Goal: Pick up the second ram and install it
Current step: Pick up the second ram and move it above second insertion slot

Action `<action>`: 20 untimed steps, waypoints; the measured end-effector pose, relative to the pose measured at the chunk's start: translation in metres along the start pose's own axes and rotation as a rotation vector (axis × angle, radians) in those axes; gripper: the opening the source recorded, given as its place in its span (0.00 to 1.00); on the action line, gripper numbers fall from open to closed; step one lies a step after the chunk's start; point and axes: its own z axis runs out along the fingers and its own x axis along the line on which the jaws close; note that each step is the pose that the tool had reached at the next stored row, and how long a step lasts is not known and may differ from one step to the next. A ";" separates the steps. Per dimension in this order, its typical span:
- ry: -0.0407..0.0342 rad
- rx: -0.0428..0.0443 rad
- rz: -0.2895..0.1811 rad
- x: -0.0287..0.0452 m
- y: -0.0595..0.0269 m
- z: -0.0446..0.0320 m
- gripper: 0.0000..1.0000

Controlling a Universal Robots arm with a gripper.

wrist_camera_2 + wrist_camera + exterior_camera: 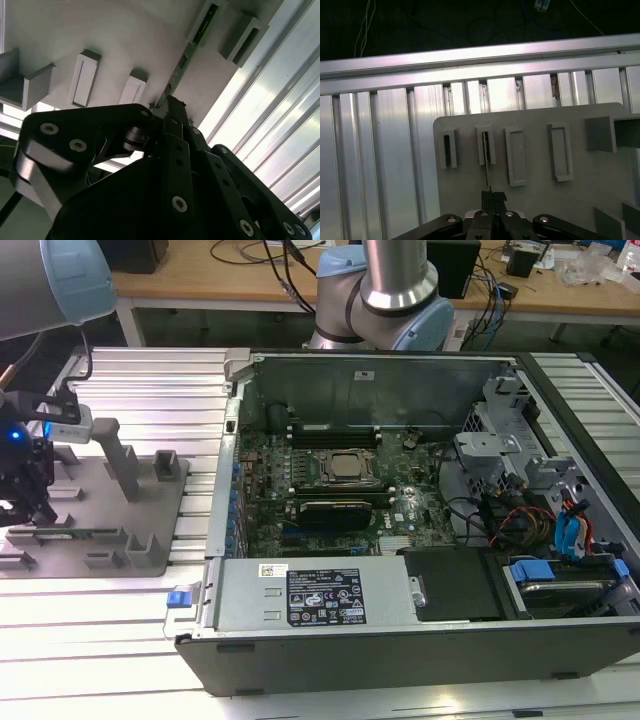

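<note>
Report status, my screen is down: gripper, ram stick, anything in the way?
Gripper shut, empty, above ram stick. Stick on edge in gray holder plate, slot walls hugging it. No obstruction seen.

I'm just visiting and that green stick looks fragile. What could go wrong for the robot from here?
1. The tool could meet the second ram toward one end, not its middle, so the stick might tilt or slip when lifted.
2. The ram stands on edge in narrow slots of the gray holder plate; a crooked pull might jam it.
3. Loose cables beside the motherboard in the open computer case could snag.
</note>
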 end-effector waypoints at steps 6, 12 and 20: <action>0.0000 0.0001 0.000 0.0000 0.0000 0.0003 0.34; -0.0002 0.0007 0.000 0.0001 -0.0003 0.0051 0.40; 0.0027 -0.0003 -0.046 0.0003 -0.0006 0.0141 0.40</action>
